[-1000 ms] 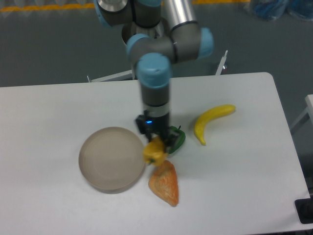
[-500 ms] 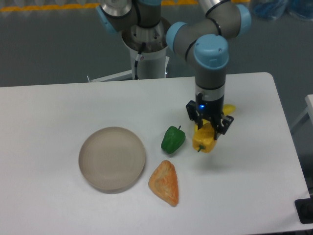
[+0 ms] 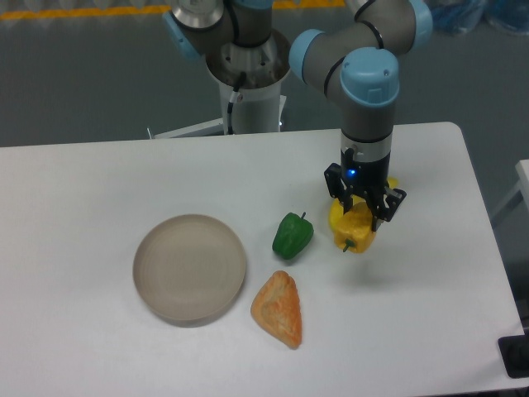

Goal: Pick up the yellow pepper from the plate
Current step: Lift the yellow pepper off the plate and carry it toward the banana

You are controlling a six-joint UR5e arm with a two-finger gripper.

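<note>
The yellow pepper (image 3: 353, 230) is held in my gripper (image 3: 362, 220), above the white table at the right of centre. The gripper is shut on it, its black fingers on either side of the pepper, with the stem pointing down. The plate (image 3: 190, 267), a round beige-grey dish, sits bare on the table at the left, well away from the gripper.
A green pepper (image 3: 293, 235) lies just left of the held pepper. An orange wedge-shaped item (image 3: 279, 308) lies in front of it. A yellow banana (image 3: 336, 211) is mostly hidden behind the gripper. The table's right edge (image 3: 488, 248) is near.
My gripper has carried the yellow pepper from beside the plate's right rim far to the right, past the green pepper, and now hangs in front of the banana.
</note>
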